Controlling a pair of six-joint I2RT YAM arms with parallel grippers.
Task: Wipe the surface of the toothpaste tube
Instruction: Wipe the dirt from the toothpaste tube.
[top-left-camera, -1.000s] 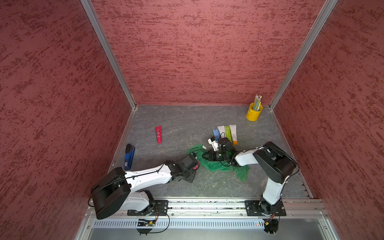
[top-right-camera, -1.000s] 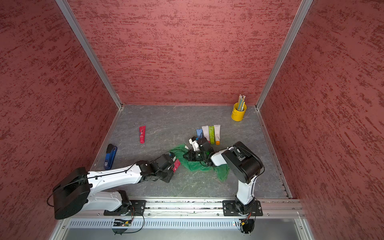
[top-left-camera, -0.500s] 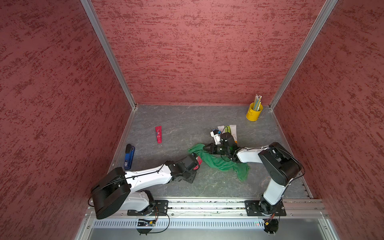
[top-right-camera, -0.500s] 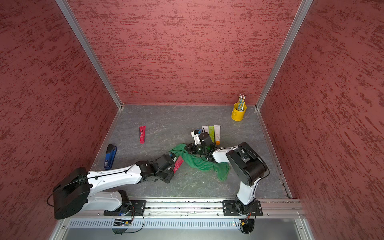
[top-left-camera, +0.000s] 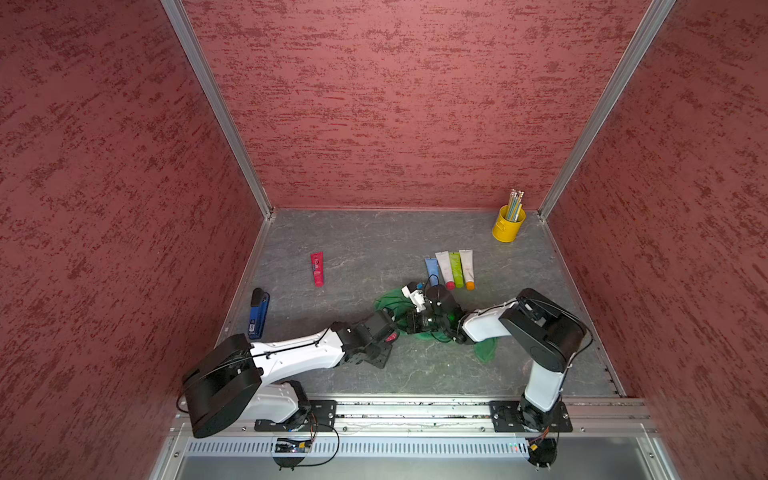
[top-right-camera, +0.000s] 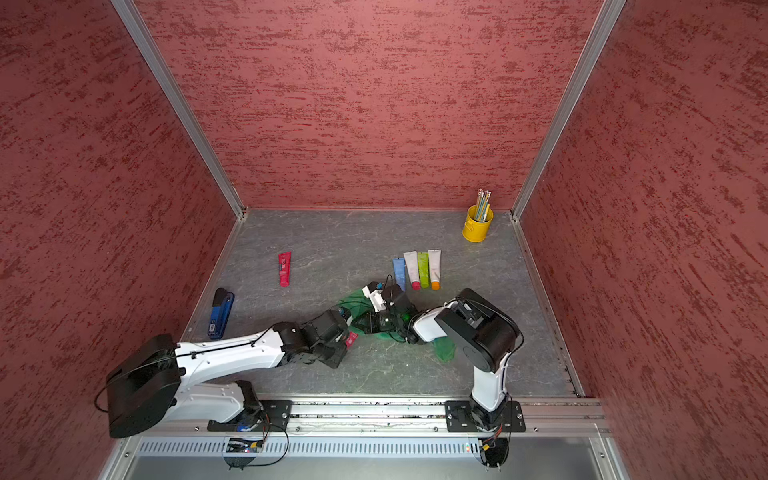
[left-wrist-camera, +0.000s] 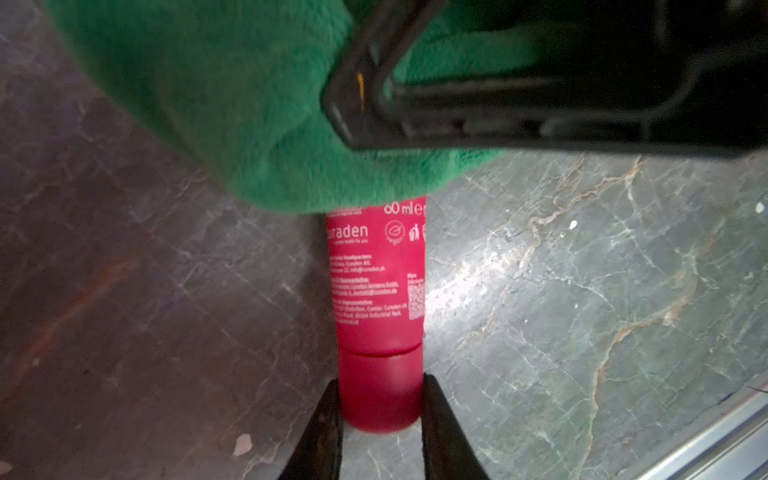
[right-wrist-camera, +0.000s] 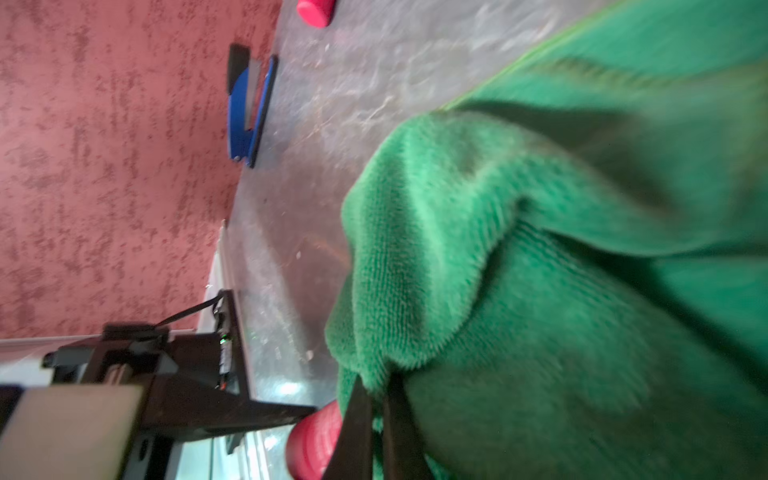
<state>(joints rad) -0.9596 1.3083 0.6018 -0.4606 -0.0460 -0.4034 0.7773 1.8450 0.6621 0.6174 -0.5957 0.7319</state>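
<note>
A red toothpaste tube (left-wrist-camera: 376, 282) lies low over the grey floor. My left gripper (left-wrist-camera: 380, 399) is shut on its round cap. In both top views only a red bit of the tube (top-left-camera: 391, 337) (top-right-camera: 351, 338) shows at the left gripper's tip. A green cloth (left-wrist-camera: 232, 104) covers the tube's far end. My right gripper (right-wrist-camera: 376, 399) is shut on a fold of this cloth (right-wrist-camera: 540, 291), over the tube's far end. In a top view the right gripper (top-left-camera: 409, 322) sits close to the left gripper (top-left-camera: 388, 332), with the cloth (top-left-camera: 486, 349) trailing under the right arm.
Another red tube (top-left-camera: 317, 269) lies at the back left and a blue stapler (top-left-camera: 258, 312) lies by the left wall. A row of several tubes (top-left-camera: 451, 268) lies just behind the right gripper. A yellow cup of pencils (top-left-camera: 508, 222) stands in the back right corner.
The right gripper drew the cloth away to the right and back, then returned toward the left gripper, bunching the cloth over the tube again. The left arm has not moved.
</note>
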